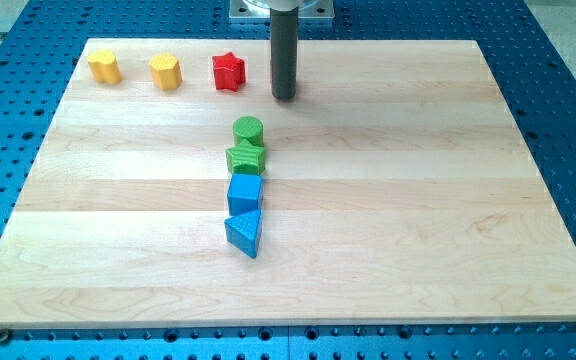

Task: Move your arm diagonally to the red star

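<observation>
The red star sits near the view's top, left of centre, on the wooden board. My tip is the lower end of a dark rod that comes down from the view's top. It stands just right of the red star and slightly below it, apart from it by a small gap. It touches no block.
Two yellow blocks lie left of the red star along the top edge. Below my tip runs a column: a green cylinder, a green star, a blue cube and a blue triangle.
</observation>
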Robot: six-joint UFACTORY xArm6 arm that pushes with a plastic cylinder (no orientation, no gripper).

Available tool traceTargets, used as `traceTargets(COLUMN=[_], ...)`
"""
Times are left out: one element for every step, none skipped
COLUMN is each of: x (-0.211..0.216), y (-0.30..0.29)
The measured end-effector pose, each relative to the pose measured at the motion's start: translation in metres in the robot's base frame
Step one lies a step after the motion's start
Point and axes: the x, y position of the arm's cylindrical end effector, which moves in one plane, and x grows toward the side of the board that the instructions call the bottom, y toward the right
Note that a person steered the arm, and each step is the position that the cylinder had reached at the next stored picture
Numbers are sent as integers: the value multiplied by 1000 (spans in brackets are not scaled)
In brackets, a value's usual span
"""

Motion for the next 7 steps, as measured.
traceTargets(x=[1, 6, 6, 9, 9, 9, 29], y=[-1, -1, -4, -1, -1, -10, -69])
